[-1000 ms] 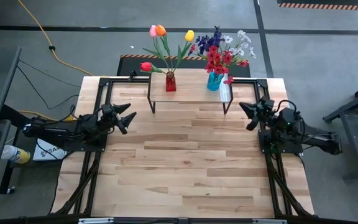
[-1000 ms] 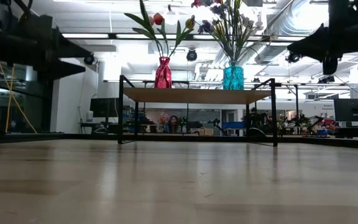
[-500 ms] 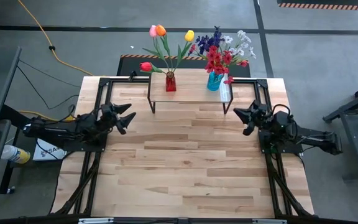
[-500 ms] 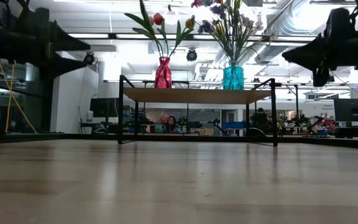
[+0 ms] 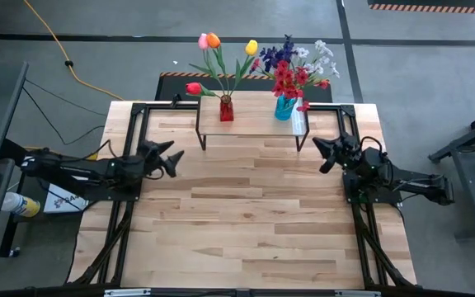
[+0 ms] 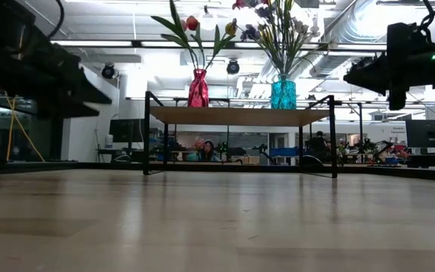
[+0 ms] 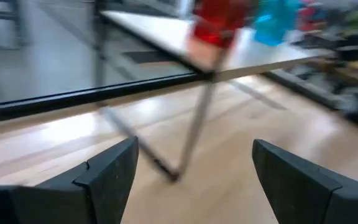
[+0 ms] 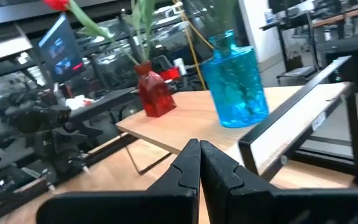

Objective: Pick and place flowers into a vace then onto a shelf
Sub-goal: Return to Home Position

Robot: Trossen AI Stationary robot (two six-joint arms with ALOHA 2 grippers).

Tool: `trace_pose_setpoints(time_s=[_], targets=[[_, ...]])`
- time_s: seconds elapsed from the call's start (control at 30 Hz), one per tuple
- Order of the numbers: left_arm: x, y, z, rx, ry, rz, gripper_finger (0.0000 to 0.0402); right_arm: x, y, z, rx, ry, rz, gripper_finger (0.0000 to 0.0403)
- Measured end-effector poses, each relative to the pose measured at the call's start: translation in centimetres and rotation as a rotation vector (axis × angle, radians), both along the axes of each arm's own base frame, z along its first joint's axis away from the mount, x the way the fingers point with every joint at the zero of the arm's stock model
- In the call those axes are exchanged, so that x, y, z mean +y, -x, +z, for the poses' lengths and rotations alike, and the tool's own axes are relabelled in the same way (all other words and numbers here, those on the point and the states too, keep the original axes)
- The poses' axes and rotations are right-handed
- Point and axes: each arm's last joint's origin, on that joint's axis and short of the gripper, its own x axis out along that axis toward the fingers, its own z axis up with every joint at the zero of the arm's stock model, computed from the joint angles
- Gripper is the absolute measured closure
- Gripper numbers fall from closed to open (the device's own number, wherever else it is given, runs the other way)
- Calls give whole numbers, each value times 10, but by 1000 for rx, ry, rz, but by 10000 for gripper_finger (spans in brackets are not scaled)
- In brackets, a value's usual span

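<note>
Plainly empty, the left gripper (image 5: pixel 171 155) hangs over the left side of the tabletop (image 5: pixel 246 214) with its fingers spread wide, pointing across toward the shelf (image 5: pixel 254 124). The right gripper (image 5: pixel 323 153) has its fingers pressed together on nothing and sits over the table's right side, just off the shelf's front right leg (image 5: pixel 302 140).

Both vases stand on the shelf top: the red vase (image 5: pixel 226 108) to the left, the blue vase (image 5: pixel 284 107) to the right, apart from each other. The flowers (image 5: pixel 291 70) stand in them, tulips in the red one and blossom sprays in the blue, fanning out well past the shelf's back and side edges.

The placing looks finished, so the risk now lies in parking the arms. The right gripper is the closer hazard: a swing toward the shelf could clip that thin leg or brush the low red sprig overhanging the blue vase. Both vases look top-heavy and might topple from a jolt. The left gripper's wide fingers could likewise snag the front left leg.

Open room is generous away from the shelf: the broad middle and near half of the tabletop hold nothing, and black frame rails (image 5: pixel 130 132) run along each side beneath the arms.
</note>
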Motion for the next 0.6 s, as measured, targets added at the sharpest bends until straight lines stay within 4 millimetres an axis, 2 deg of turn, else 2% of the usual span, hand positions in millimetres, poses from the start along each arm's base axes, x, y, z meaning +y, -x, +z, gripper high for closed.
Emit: trace_pose_setpoints(time_s=[0.17,0.27,0.6], targets=[[4,1,-6,7,13,219,55,-1,0,-1,-9,-23,-22,403],[5,2,-5,-8,-4,290,55,-1,0,0,-18,-33,-20,403],[5,-1,13,-111,-68,282,55,-1,1,0,-27,-39,-38,403]])
